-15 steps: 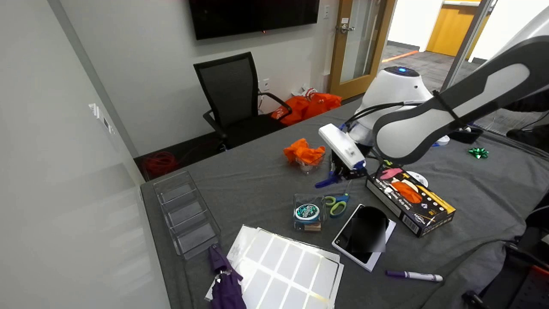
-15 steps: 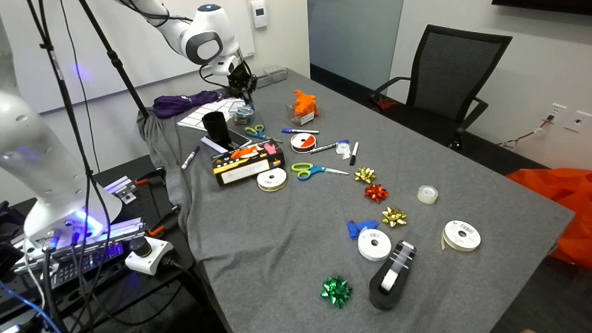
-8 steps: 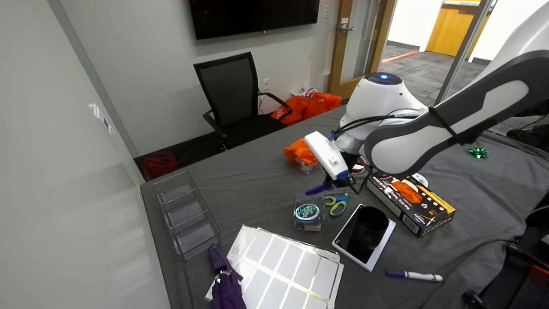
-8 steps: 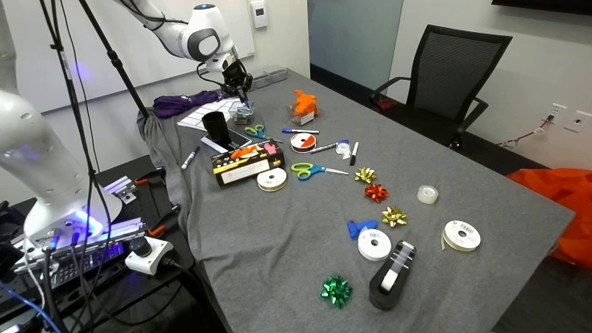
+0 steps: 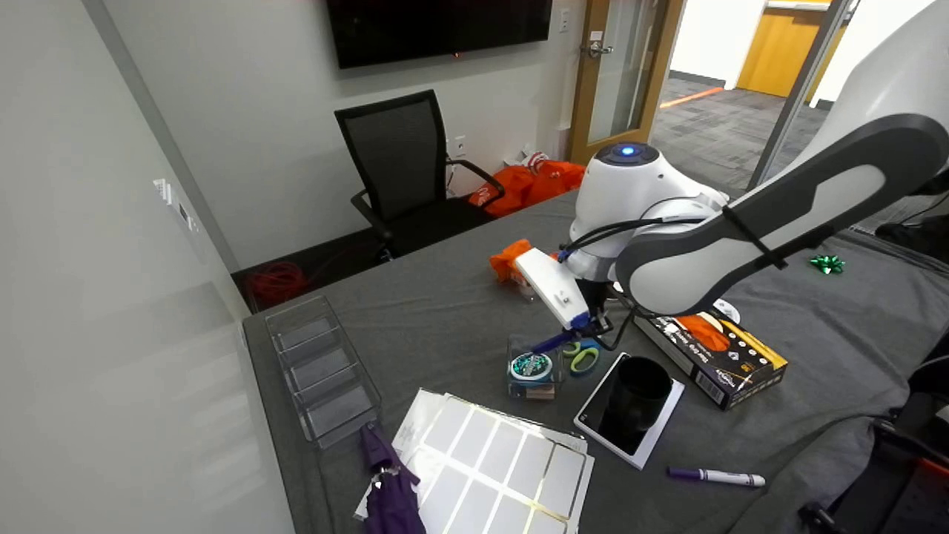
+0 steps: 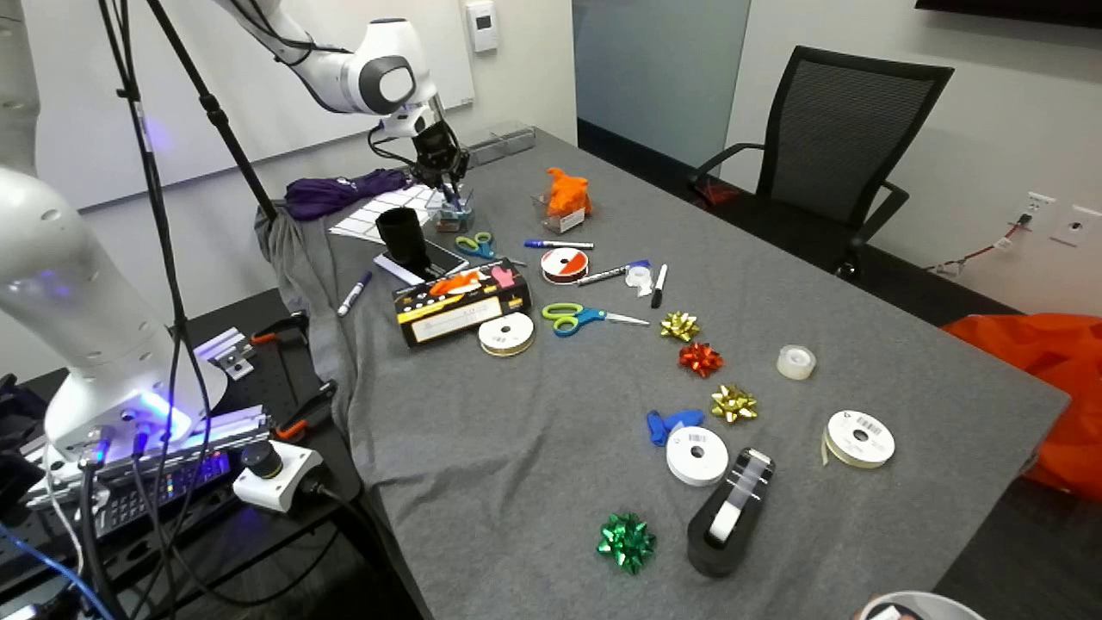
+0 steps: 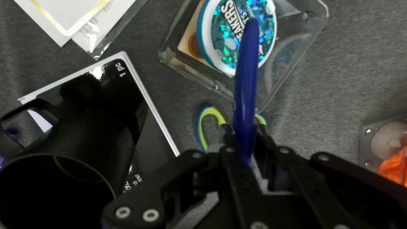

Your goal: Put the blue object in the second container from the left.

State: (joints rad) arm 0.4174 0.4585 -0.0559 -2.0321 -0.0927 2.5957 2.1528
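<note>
In the wrist view, the pincer (image 7: 244,140) pinches one blue object (image 7: 246,79) by its near end, the far end over one teal-rimmed tin (image 7: 227,46) inside one clear box (image 7: 203,76). In an exterior view, one clear tray (image 5: 326,371) lies left of the box. In an exterior view, two scissors (image 6: 585,317) and four bows (image 6: 734,404) lie nearer.

In an exterior view, a tray (image 5: 325,373) is set at the left of the table (image 5: 430,326). A box (image 5: 519,344) is placed near mid-frame, with a tin (image 5: 530,368) in it and scissors (image 5: 584,361) just to its right. Papers (image 5: 497,475) are spread lower in the frame, a fabric bundle (image 5: 393,493) laid across their left side. A mug (image 5: 639,393) is stood on a package (image 5: 602,417) right of centre, a carton (image 5: 712,356) to its upper right. In the wrist view, an object (image 7: 247,79) is held by the pincer (image 7: 244,133), its tip seen over the tin; contact cannot be told.
</note>
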